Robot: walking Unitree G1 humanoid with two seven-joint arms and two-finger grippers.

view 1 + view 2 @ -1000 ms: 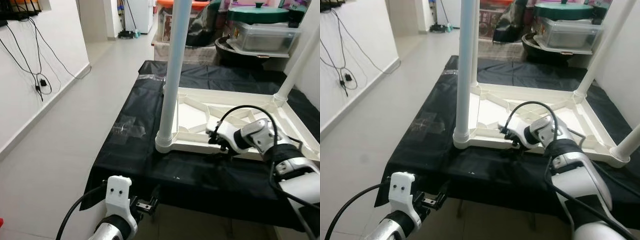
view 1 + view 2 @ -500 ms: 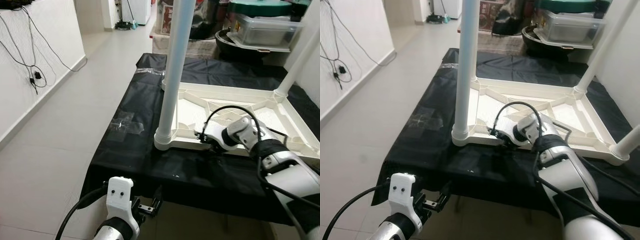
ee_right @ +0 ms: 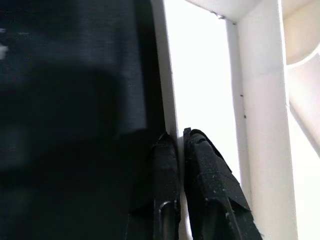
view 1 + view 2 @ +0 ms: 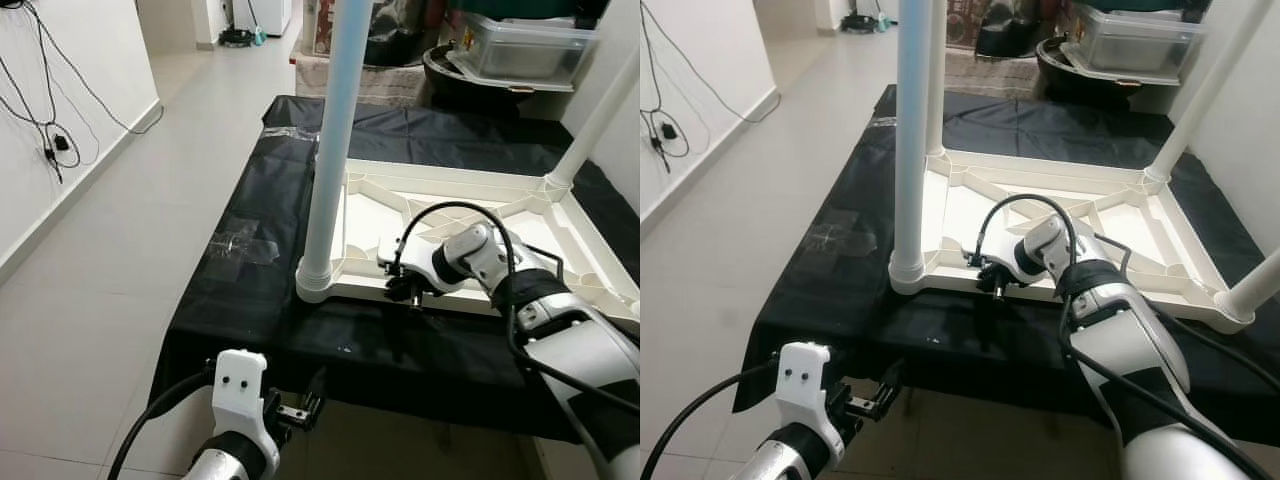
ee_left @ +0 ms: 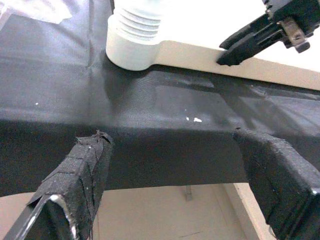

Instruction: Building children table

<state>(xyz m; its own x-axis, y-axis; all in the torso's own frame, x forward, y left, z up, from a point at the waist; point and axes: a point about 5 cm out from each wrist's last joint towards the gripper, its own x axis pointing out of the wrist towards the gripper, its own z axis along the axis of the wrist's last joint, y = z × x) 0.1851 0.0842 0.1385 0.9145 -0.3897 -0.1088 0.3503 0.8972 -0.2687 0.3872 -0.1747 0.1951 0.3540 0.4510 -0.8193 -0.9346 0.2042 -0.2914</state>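
The tall white leg (image 4: 330,150) runs off the top of the picture. The right gripper (image 4: 408,296) has its fingers (image 3: 200,200) tucked against the white frame (image 4: 560,300), tips hidden.

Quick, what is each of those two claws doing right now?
Left gripper: open, holding nothing, low before the black-covered table.
Right gripper: shut, fingertips at the near rim of the upturned white table top.

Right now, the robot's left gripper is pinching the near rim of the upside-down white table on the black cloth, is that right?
Not quite: the right gripper pinches the near rim of the upside-down white table on the black cloth, as the right wrist view shows. The left gripper is held open just in front of the edge.
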